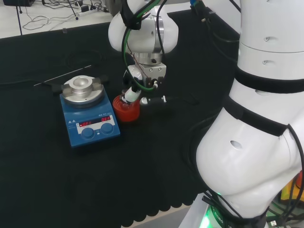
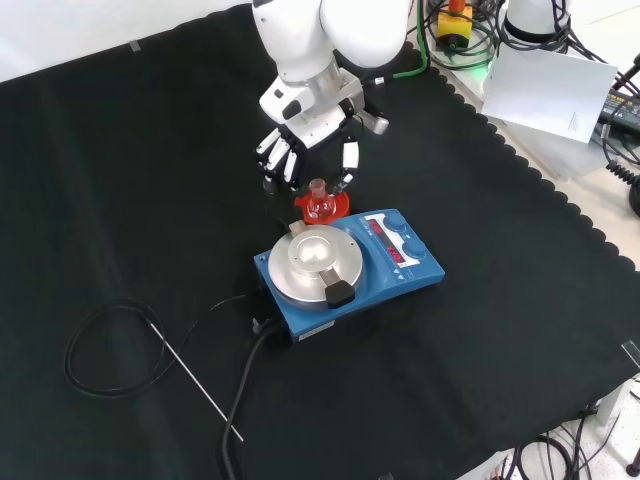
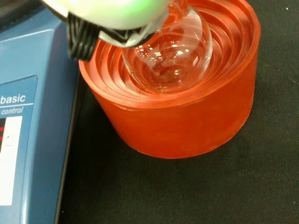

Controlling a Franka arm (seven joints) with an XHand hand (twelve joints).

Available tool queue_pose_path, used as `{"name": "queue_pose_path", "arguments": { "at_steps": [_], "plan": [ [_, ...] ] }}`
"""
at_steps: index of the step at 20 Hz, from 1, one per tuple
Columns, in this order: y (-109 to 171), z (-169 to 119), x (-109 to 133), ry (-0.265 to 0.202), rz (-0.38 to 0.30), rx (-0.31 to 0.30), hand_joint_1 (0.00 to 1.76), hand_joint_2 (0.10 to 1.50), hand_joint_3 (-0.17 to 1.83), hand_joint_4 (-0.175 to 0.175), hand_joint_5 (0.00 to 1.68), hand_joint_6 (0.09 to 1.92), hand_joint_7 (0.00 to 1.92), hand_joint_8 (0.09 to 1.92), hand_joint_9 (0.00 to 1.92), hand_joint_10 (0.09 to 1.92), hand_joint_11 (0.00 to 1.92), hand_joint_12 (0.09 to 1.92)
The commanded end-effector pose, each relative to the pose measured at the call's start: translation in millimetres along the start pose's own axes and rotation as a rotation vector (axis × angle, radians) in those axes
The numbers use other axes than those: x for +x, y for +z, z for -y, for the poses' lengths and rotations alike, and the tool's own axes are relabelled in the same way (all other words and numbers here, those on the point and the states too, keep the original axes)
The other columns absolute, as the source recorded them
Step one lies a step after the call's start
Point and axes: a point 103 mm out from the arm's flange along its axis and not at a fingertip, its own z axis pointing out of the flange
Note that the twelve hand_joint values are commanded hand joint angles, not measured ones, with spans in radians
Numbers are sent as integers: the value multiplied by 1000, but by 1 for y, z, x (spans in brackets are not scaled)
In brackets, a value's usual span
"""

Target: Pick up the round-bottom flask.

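Wrist view looks close down on the round-bottom flask, a clear glass bulb seated in the ribbed hollow of a red ring stand. The stand rests on the black cloth of the counter, just beside the blue casing of a hotplate stirrer. A white label strip runs along the stirrer's face with some printed words and a sliver of red display, which I leave unread. A blurred white part of the hand crosses over the flask's upper side, touching or very near the glass; which, cannot be told.

Front view shows the hand coming down from the top, its black and white fingers pointing downward and spread to either side of the flask's neck. The fingers look relaxed rather than curled round the glass, and the flask sits in its stand, directly behind the stirrer and its round metal plate.

Head view places the stand to the right of the stirrer, with the hand right above it. Two red digit displays glow on the stirrer's front panel. A thin metal rod and a black cable lie on the cloth, well apart from the flask.
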Motion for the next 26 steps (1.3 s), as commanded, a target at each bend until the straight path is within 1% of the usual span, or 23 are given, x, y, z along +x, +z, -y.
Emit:
{"name": "queue_pose_path", "arguments": {
  "at_steps": [1, 2, 3, 4, 5, 6, 7, 8, 9, 10, 13, 14, 15, 18, 21, 22, 23, 24, 26],
  "plan": [
    [0, -1, -4, 1, -6, 5, 968, 601, 721, -101, 926, 866, 356, 732, 563, 677, 187, 1401],
    [-1, -2, -5, 2, 0, 3, 965, 610, 721, -103, 938, 863, 360, 733, 566, 678, 191, 1401],
    [-3, -2, 0, -3, 17, 3, 962, 622, 712, -105, 950, 855, 364, 733, 571, 675, 196, 1398],
    [-5, -1, 3, -5, 35, 1, 993, 706, 614, -4, 991, 885, 367, 736, 574, 676, 202, 1400],
    [-8, -1, 5, -5, 48, -5, 1018, 789, 498, 77, 1026, 897, 370, 737, 578, 675, 208, 1399],
    [-11, -1, 7, -4, 63, -11, 1035, 847, 407, 125, 1051, 892, 374, 736, 584, 672, 212, 1397],
    [-14, 0, 11, -3, 87, -18, 1044, 881, 353, 151, 1067, 886, 378, 736, 593, 671, 218, 1396],
    [-17, 0, 15, -4, 108, -29, 1051, 892, 330, 164, 1083, 873, 386, 732, 605, 667, 229, 1391],
    [-19, 1, 21, -4, 135, -44, 1057, 888, 336, 171, 1095, 863, 397, 725, 618, 656, 241, 1383],
    [-21, 2, 27, -8, 154, -53, 1061, 864, 382, 174, 1103, 868, 416, 713, 640, 640, 260, 1370],
    [-25, 4, 40, -10, 180, -56, 1068, 762, 602, 175, 1102, 950, 461, 689, 690, 603, 300, 1356],
    [-27, 4, 22, -14, 164, -58, 1069, 743, 643, 175, 1100, 969, 467, 687, 697, 599, 306, 1356],
    [-28, 5, 16, -16, 164, -57, 1069, 728, 677, 175, 1098, 986, 470, 686, 702, 597, 310, 1356],
    [-31, 6, 15, -6, 175, -59, 1070, 711, 715, 175, 1097, 1006, 473, 687, 708, 595, 314, 1356],
    [-39, 11, 32, 3, 200, -66, 1072, 697, 742, 175, 1100, 1012, 473, 688, 710, 596, 317, 1356],
    [-49, 15, 36, 7, 196, -66, 1073, 695, 745, 175, 1100, 1013, 473, 688, 710, 596, 317, 1356],
    [-50, 14, 26, 11, 183, -68, 1073, 694, 747, 175, 1100, 1014, 473, 688, 710, 596, 317, 1356],
    [-53, 15, 26, 17, 184, -73, 1073, 693, 748, 175, 1101, 1014, 473, 688, 710, 596, 317, 1356],
    [-59, 18, 37, 25, 185, -75, 1074, 693, 749, 175, 1101, 1015, 472, 688, 711, 597, 318, 1356]
  ]
}}
